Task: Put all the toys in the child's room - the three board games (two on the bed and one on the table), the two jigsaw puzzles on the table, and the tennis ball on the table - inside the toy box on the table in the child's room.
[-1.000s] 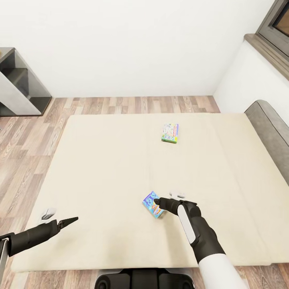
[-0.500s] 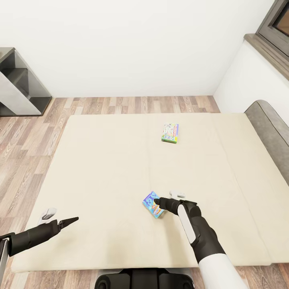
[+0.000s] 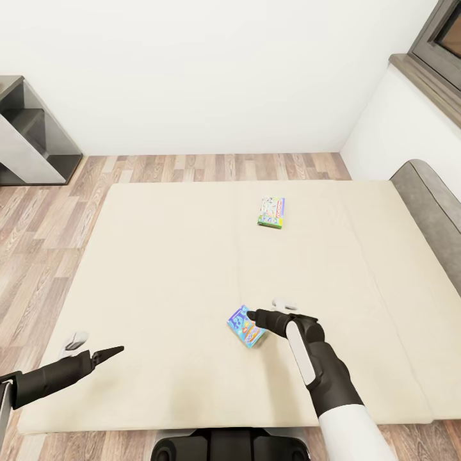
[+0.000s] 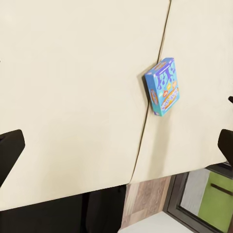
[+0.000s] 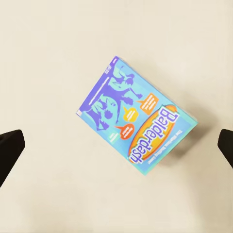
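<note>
Right gripper (image 3: 266,309) has edged slightly away from blue-purple board game (image 3: 245,326), fingers spread apart

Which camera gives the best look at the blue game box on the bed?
The right wrist view: the blue game box is large there, its "Balderdash" cover readable. The head view shows it small beside the right gripper; the left wrist view shows it small and far off.
</note>
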Controlling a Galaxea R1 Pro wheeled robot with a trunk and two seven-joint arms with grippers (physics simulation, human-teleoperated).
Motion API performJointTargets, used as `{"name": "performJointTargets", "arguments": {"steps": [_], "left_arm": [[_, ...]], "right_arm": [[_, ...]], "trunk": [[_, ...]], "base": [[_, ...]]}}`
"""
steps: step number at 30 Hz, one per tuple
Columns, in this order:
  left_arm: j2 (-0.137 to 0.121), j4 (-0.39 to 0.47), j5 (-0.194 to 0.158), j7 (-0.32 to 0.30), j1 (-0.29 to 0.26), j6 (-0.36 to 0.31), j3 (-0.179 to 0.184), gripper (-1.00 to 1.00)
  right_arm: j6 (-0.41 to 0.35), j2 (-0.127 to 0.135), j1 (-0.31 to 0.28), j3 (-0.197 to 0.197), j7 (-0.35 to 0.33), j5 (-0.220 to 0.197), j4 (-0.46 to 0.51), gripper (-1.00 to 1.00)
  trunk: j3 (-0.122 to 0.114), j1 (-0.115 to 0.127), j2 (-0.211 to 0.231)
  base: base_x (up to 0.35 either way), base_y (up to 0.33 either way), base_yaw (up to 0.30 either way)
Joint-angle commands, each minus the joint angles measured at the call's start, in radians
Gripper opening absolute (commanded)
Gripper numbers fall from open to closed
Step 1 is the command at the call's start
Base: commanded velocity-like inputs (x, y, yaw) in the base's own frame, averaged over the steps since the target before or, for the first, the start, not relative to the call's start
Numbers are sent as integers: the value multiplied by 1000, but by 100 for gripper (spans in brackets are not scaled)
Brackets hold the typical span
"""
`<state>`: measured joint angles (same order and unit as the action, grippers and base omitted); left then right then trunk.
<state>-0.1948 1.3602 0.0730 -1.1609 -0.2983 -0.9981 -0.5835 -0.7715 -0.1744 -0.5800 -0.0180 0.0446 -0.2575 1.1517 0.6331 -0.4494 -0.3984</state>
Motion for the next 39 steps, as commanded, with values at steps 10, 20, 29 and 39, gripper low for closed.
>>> {"name": "performJointTargets", "arguments": {"steps": [10, 20, 29, 39], "left_arm": [[4, 0, 14, -4, -1, -4, 9, 100], [3, 0, 11, -8, -1, 4, 10, 100], [1, 0, 7, -11, -1, 4, 5, 100], [-34, 0, 7, -147, -1, -7, 0, 100]], "right_arm": [[-91, 0, -85, 15, 7, -10, 2, 100], [-175, 0, -254, 37, 10, -12, -130, 100], [-178, 0, -304, 62, 10, -11, -242, 100], [-173, 0, -311, 66, 10, -10, -260, 100]], "trunk": [[1, -1, -2], [1, -1, -2], [1, -1, -2], [1, -1, -2]], "base": [[0, 0, 0], [0, 0, 0], [0, 0, 0], [0, 0, 0]]}}
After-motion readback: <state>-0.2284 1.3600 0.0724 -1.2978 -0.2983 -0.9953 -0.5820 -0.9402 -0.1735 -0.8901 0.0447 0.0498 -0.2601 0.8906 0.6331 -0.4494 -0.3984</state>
